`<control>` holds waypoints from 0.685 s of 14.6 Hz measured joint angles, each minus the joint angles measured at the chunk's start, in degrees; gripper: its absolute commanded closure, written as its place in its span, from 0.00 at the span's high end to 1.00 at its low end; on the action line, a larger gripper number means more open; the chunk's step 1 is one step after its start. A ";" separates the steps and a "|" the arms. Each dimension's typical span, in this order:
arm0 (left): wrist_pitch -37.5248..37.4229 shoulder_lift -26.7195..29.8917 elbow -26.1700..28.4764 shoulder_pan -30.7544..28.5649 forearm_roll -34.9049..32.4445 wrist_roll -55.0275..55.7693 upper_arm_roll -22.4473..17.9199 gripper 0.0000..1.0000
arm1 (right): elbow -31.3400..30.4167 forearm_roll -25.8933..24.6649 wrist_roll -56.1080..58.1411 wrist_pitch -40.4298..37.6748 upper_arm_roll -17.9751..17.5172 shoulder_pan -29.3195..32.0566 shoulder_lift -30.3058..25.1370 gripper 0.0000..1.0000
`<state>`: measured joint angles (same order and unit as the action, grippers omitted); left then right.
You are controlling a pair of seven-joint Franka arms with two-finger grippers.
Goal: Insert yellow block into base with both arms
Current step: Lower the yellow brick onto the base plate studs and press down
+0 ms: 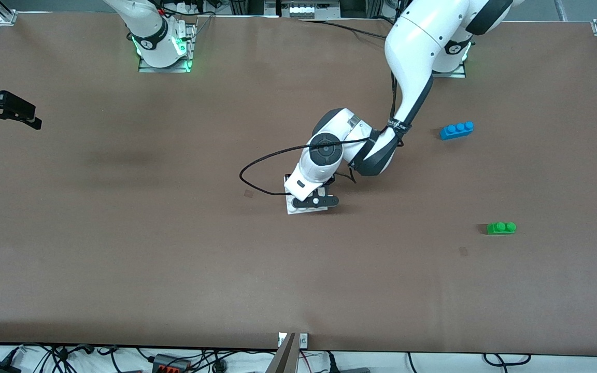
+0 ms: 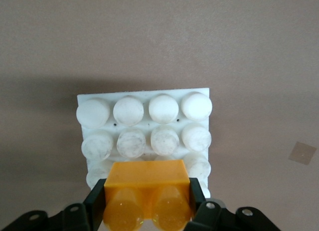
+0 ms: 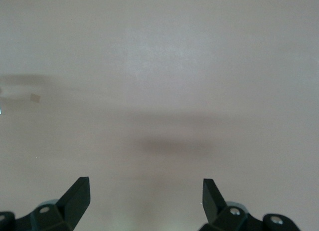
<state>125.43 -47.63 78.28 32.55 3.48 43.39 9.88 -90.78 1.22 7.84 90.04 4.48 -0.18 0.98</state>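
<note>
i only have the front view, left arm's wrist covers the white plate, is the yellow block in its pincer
Observer: Yes, the left pincer is shut on the yellow block, seen in the left wrist view.
Operator: over the base?
Observer: The block is at one edge row of the base; whether it is seated I cannot tell.
Operator: right pincer?
Observer: The right pincer is open over bare table, waiting.
</note>
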 measured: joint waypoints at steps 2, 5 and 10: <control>0.00 -0.35 -0.19 0.18 0.00 0.02 -0.06 0.54 | 0.00 0.00 0.00 0.00 0.00 0.00 0.00 1.00; 0.00 -0.66 -0.22 0.43 0.00 0.04 -0.17 0.54 | 0.00 0.00 -0.01 -0.01 0.00 0.00 0.00 1.00; 0.00 -0.76 -0.26 0.49 0.00 0.05 -0.29 0.67 | 0.00 0.00 -0.01 -0.02 0.00 -0.01 0.00 1.00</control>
<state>125.43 -48.38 78.03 33.04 3.48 43.43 9.59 -90.78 1.22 7.83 90.02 4.48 -0.19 0.98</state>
